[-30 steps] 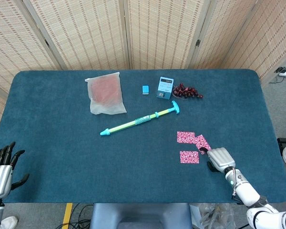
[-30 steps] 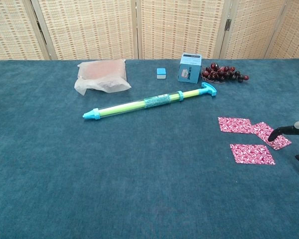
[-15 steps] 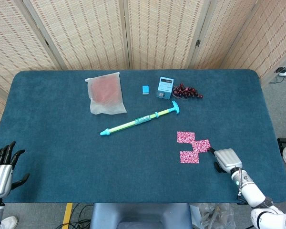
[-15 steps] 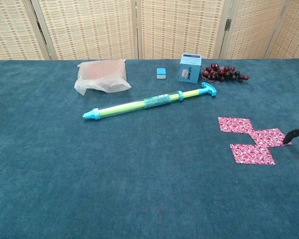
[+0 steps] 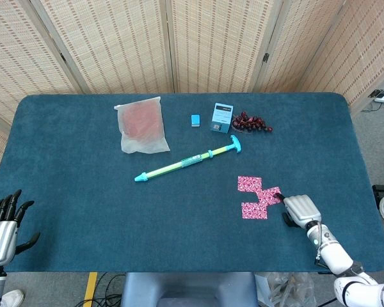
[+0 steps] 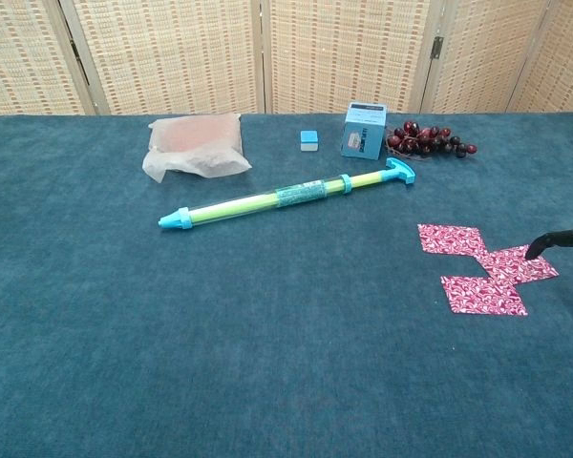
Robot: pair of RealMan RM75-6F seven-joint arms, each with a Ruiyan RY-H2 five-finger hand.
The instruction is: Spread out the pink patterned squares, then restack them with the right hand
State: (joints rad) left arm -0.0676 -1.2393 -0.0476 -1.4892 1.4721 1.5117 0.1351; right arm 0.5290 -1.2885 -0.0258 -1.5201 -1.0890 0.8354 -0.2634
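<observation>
Since the three pink patterned squares [image 5: 258,196] lie flat at the table's [image 5: 83,204] right-front area, chained corner to corner and overlapping a little, the move ahead turns on how they sit vs the right hand [image 5: 299,210]. The chain runs diagonally: far square [image 6: 451,239] up-left, middle square [image 6: 518,264] out to the right, near square [image 6: 483,295] toward the front. The middle one is the closest to the right hand, which sits just beside it on its right, w/ one dark fingertip [image 6: 534,252] at or on that square's right corner; actual contact can't be confirmed. So the squares lie to the hand's left & slightly away from the robot. Hand is holding nothing; one finger is extended, the rest are too small to read in the head view & cut off in the chest view.

The left hand [image 5: 3,224] is well apart at the table's front-left corner, fingers spread, empty, so the right is by far the nearer, as the task wants.

Judgement: the spread looks about done & likely finishes by dragging the middle square rightward away from the others.

Further out: a toy pump [image 5: 189,161], a pink bag [image 5: 141,124], small boxes [image 5: 221,118] & grapes [image 5: 251,122], all well clear.
</observation>
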